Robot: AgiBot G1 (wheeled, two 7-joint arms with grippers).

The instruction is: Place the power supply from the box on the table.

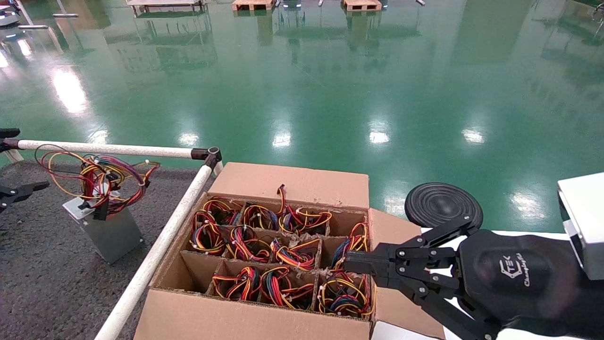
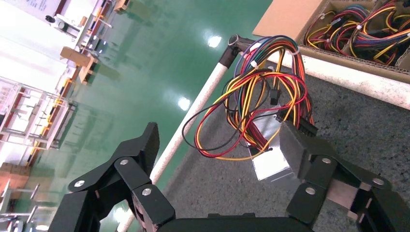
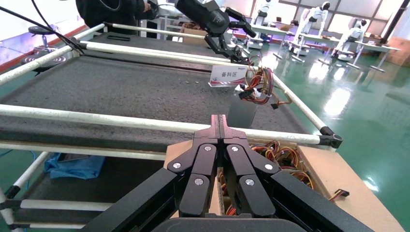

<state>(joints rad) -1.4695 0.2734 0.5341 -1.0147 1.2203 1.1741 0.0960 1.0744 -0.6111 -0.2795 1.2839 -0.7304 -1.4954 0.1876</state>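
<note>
One power supply point(image 1: 106, 226) stands upright on the table point(image 1: 42, 278), so we hold our left gripper point(image 2: 217, 159) spread wide just clear of its wires, while our right gripper point(image 1: 351, 264), fingers pressed together, hovers over the box point(image 1: 292, 182), ready for another.

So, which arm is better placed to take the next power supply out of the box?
Right, probably: the right gripper hangs shut over the box. The left gripper is open beside the power supply on the table.
</note>
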